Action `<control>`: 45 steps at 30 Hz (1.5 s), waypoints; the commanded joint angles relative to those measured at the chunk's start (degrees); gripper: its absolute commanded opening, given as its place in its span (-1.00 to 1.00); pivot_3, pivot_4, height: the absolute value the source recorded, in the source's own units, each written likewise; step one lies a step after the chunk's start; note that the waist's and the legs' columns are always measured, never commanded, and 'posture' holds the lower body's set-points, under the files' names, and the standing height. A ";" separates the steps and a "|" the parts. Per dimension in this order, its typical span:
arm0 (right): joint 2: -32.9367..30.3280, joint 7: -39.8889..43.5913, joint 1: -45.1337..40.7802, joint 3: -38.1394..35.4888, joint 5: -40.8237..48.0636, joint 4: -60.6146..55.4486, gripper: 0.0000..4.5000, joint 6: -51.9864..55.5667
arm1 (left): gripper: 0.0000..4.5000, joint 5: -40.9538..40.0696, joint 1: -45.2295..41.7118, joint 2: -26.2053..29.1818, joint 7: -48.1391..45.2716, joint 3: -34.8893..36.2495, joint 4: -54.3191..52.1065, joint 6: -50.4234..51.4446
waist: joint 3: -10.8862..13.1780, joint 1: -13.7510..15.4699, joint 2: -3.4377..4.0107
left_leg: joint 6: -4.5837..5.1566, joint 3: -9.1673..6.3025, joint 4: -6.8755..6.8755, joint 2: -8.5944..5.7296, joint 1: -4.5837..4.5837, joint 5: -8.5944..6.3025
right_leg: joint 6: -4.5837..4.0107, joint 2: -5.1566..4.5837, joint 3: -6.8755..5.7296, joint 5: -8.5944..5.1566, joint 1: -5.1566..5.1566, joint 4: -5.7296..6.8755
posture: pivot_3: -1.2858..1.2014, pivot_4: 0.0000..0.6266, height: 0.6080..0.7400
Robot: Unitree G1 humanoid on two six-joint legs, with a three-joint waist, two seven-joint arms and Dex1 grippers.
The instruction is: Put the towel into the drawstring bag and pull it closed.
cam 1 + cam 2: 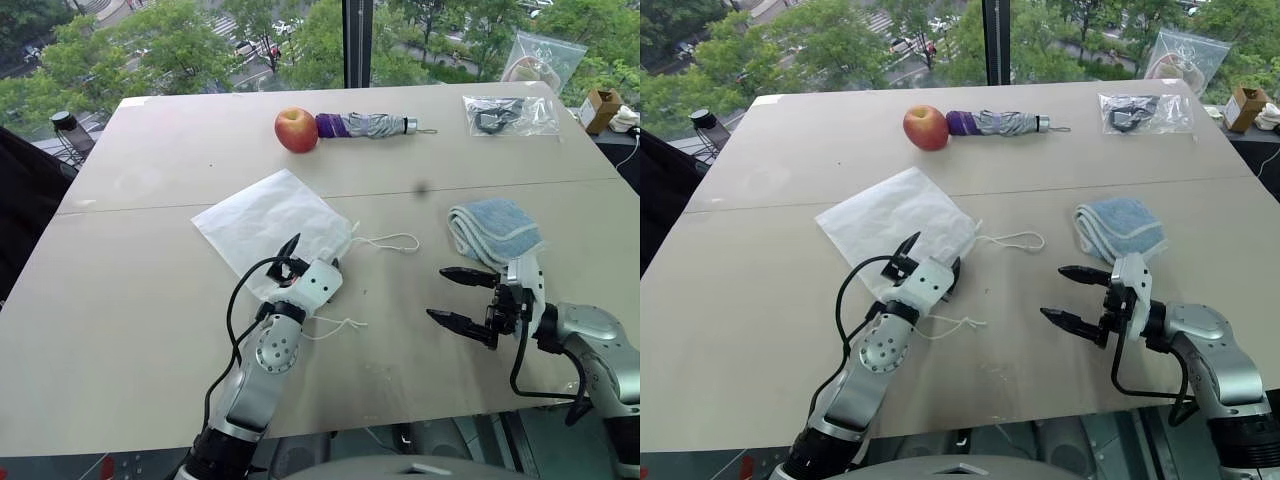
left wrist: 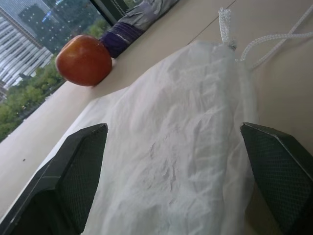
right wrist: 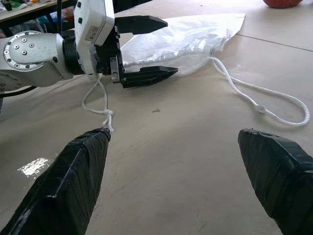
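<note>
Two grippers: both stand wide open, the left with the bag's cloth between its fingers, the right with nothing.
Left gripper (image 1: 312, 255): its jaws are spread full over the near end of the drawstring bag (image 1: 270, 222), one finger on each side of the cloth in the left wrist view; whether the fingers touch the fabric cannot be told.
Right gripper (image 1: 458, 296): jaws gaping and empty, pointing across the table toward the left gripper, just beside the near edge of the towel (image 1: 494, 229).
Drawstring bag: white, crumpled, flat on the table (image 1: 150, 300) near its middle, somewhat toward the left edge.
Cords: one loop (image 1: 390, 241) runs from the bag's mouth toward the towel; a second cord (image 1: 335, 326) trails toward the near edge beside the left gripper.
Towel: light blue, folded, on the right half of the table, well apart from the bag.
Far edge: a red apple (image 1: 296, 129) touching a folded grey-and-purple umbrella (image 1: 366, 125).
Far right corner: clear zip bags (image 1: 510, 114).
</note>
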 commanded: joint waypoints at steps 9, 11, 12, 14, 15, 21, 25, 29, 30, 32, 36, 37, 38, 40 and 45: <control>0.07 -0.14 -0.47 -0.88 -0.11 -0.98 0.99 -1.41 | 0.98 -1.14 -1.43 -2.67 0.24 4.44 0.61 1.26 | 0.00 0.01 0.00 | 0.00 -0.01 0.07 -0.02 0.00 0.00 | 0.00 0.00 -0.01 0.02 0.01 0.08 | 0.03 -0.52 1.00; 0.32 -0.25 -0.69 -0.70 -0.34 -0.68 0.99 -1.69 | 0.98 -0.08 -2.23 -1.91 0.55 4.80 1.13 1.51 | 0.00 -0.01 0.00 | 0.00 -0.03 0.12 -0.02 0.00 0.00 | 0.01 0.00 -0.02 0.02 0.01 0.14 | 0.03 -0.52 1.00; 0.42 -0.29 -0.75 -0.66 -0.42 -0.56 0.99 -1.82 | 0.98 0.20 -2.58 -1.63 0.67 5.02 1.41 1.68 | 0.00 -0.02 0.00 | 0.00 -0.03 0.16 -0.02 0.00 0.00 | 0.03 0.00 -0.01 0.01 0.01 0.18 | 0.03 -0.52 1.00; 0.63 -0.38 -0.80 -0.64 -0.59 -0.40 0.99 -2.07 | 0.98 0.26 -3.01 -1.34 0.62 5.43 1.89 1.80 | 0.00 -0.05 0.00 | 0.00 -0.04 0.23 -0.02 0.01 0.00 | 0.07 0.00 -0.01 -0.02 0.01 0.26 | 0.03 -0.52 1.00; 0.74 -0.44 -0.83 -0.64 -0.68 -0.31 0.99 -2.23 | 0.98 0.18 -3.16 -1.30 0.44 5.67 2.11 1.87 | 0.00 -0.04 0.00 | 0.00 -0.04 0.26 -0.03 0.01 0.00 | 0.07 0.00 -0.01 -0.02 0.01 0.29 | 0.03 -0.52 1.00; 1.38 -0.92 -0.81 -0.77 -1.18 -0.20 1.00 -2.79 | -0.12 -0.66 -3.74 -1.40 -0.69 6.51 2.97 2.78 | 0.00 -0.03 -0.01 | 0.00 -0.04 0.42 -0.05 0.01 0.00 | 0.08 -0.01 0.00 -0.03 0.01 0.44 | 0.03 -0.52 1.00; 1.77 -1.43 -0.92 -0.87 -1.57 0.07 1.00 -3.39 | -0.90 -1.20 -4.65 -2.07 -1.01 7.50 3.12 4.08 | -0.02 0.22 0.00 | 0.00 -0.08 0.53 -0.05 0.01 0.00 | 0.13 -0.01 -0.02 -0.07 0.01 0.57 | 0.03 -0.52 1.00; 1.81 -3.29 -1.66 -0.55 -3.73 1.04 1.00 -4.41 | -0.97 -1.14 -5.48 -1.39 -1.62 7.96 3.45 4.40 | -0.03 0.28 0.01 | 0.00 -0.06 0.66 -0.08 0.02 0.00 | 0.18 -0.02 0.02 -0.10 0.03 0.66 | 0.03 -0.52 1.00; 1.91 -5.07 -2.09 -0.26 -5.67 1.57 1.00 -4.98 | -0.97 -1.11 -5.89 -0.83 -2.02 8.04 3.81 4.24 | -0.03 0.28 0.01 | 0.00 -0.06 0.66 -0.08 0.03 0.00 | 0.18 -0.03 0.02 -0.10 0.03 0.67 | 0.03 -0.52 1.00; 2.44 -8.34 -3.04 -0.05 -8.75 1.86 1.00 -6.11 | -0.97 -1.40 -6.99 -0.03 -2.90 8.57 4.15 4.44 | -0.03 0.30 0.01 | 0.00 -0.07 0.67 -0.09 0.03 0.00 | 0.18 -0.03 0.02 -0.10 0.03 0.68 | 0.03 -0.52 1.00; 4.14 -18.86 -7.92 -2.05 -14.58 1.91 1.00 -5.79 | -0.97 -3.20 -10.08 1.94 -6.71 9.40 3.39 4.68 | -0.02 0.02 0.01 | 0.00 -0.08 0.67 -0.09 0.04 0.01 | 0.17 -0.02 0.01 -0.10 0.00 0.73 | 0.03 -0.52 1.00; 3.35 -22.33 -9.57 -2.95 -17.13 1.70 1.00 -4.36 | -0.97 -3.68 -10.60 2.69 -8.05 9.33 2.88 4.48 | -0.02 -0.02 0.01 | -0.01 -0.07 0.66 -0.10 0.02 0.01 | 0.17 -0.02 0.02 -0.09 -0.02 0.75 | 0.03 -0.52 1.00; 2.67 -24.60 -10.70 -3.38 -18.89 1.66 1.00 -3.32 | -0.97 -4.00 -10.98 3.16 -8.91 9.30 2.68 4.34 | -0.02 -0.08 0.01 | -0.01 -0.07 0.66 -0.10 0.02 0.01 | 0.16 -0.02 0.02 -0.08 -0.02 0.75 | 0.03 -0.52 1.00; 1.94 -28.08 -13.81 -5.10 -19.51 3.36 1.00 -0.08 | -0.97 -4.23 -11.74 3.65 -9.90 9.83 1.96 5.84 | -0.02 -0.08 0.00 | -0.01 -0.06 0.66 -0.12 -0.01 0.01 | -0.01 -0.04 0.04 0.02 -0.04 0.74 | 0.03 -0.52 1.00; 1.27 -30.06 -17.57 -5.12 -19.45 9.45 1.00 7.93 | -0.97 -5.65 -14.60 5.09 -15.70 10.69 0.04 13.99 | 0.00 0.11 -0.05 | 0.00 -0.15 0.58 -0.17 -0.07 0.00 | -0.03 -0.09 -0.03 0.03 -0.03 0.71 | 0.03 -0.52 1.00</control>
